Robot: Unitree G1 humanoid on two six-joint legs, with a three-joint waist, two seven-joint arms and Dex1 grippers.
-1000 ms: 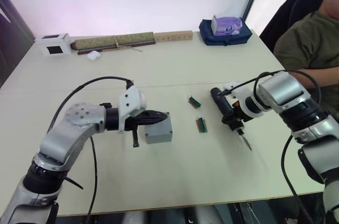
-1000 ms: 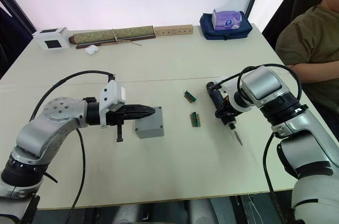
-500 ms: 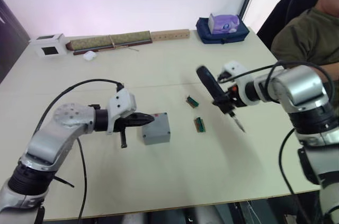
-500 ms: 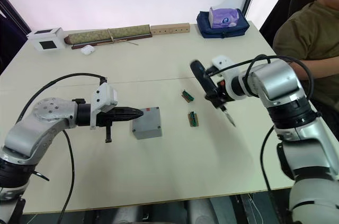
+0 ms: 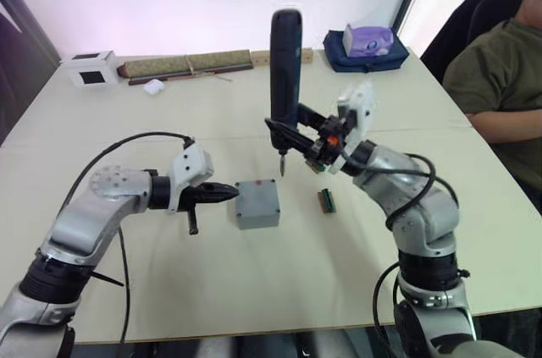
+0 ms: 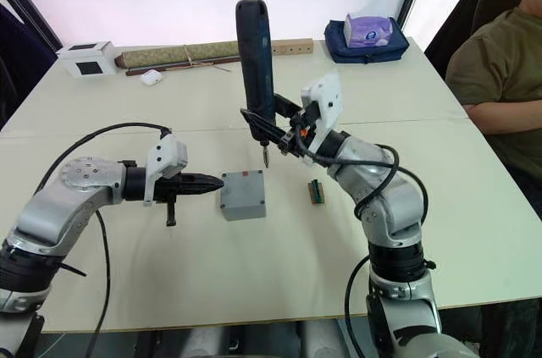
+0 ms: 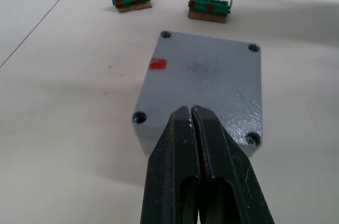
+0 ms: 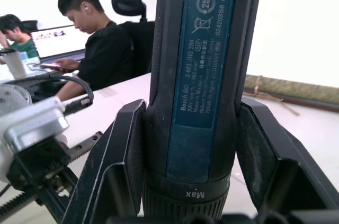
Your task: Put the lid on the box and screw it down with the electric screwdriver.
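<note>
The small grey square box [image 5: 257,203] sits mid-table, nearer the front edge, its flat grey lid [image 7: 205,80] with a red mark already on top. The left gripper [image 7: 194,128] — black fingers pressed together, holding nothing — points at its side. Above the box's far edge hangs the upright dark blue electric screwdriver [image 5: 284,70], clamped in the right gripper [image 8: 188,134]. Two green connector blocks [image 5: 326,200] lie beside on the pale table [image 5: 254,290].

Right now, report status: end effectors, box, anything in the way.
Left end effector shut, tips at the box edge. Right end effector shut on the electric screwdriver, upright, bit above the box. Lid on. Two green connectors beside the box, not blocking.
</note>
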